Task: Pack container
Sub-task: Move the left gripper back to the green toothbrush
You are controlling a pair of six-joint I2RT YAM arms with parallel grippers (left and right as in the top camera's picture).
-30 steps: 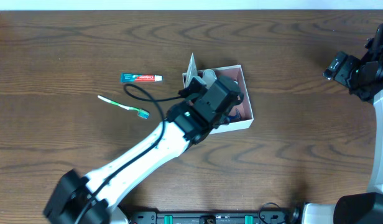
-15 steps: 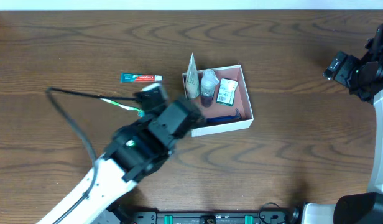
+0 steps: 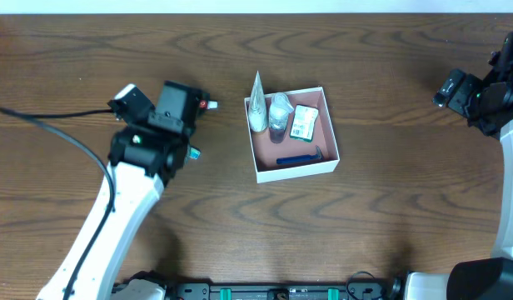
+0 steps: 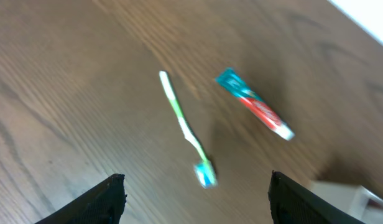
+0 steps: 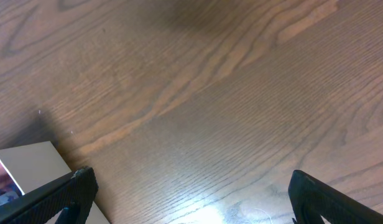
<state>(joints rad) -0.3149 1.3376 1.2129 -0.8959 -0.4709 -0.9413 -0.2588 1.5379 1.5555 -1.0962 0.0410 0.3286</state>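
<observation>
The container (image 3: 298, 169), a shallow white-walled box with a pink floor, sits at mid-table. It holds a clear bottle (image 3: 279, 115), a green packet (image 3: 305, 122), a blue razor (image 3: 300, 158) and a white cone-shaped tube (image 3: 256, 108). My left gripper (image 4: 196, 193) hangs open and empty above the table, left of the container. Just ahead of it lie a green-and-white toothbrush (image 4: 182, 124) and a toothpaste tube (image 4: 253, 112). In the overhead view the left arm (image 3: 161, 133) covers most of both. My right gripper (image 5: 191, 193) is open and empty at the far right.
A black cable (image 3: 48, 112) trails left from the left arm. A corner of the container (image 5: 23, 168) shows at the left edge of the right wrist view. Bare wooden table (image 3: 390, 208) lies between the container and the right arm (image 3: 481, 96).
The left arm swung away from the container to the left, over the toothbrush and toothpaste, and its jaws opened wider. The razor now lies uncovered in the container. The right arm stayed still.
</observation>
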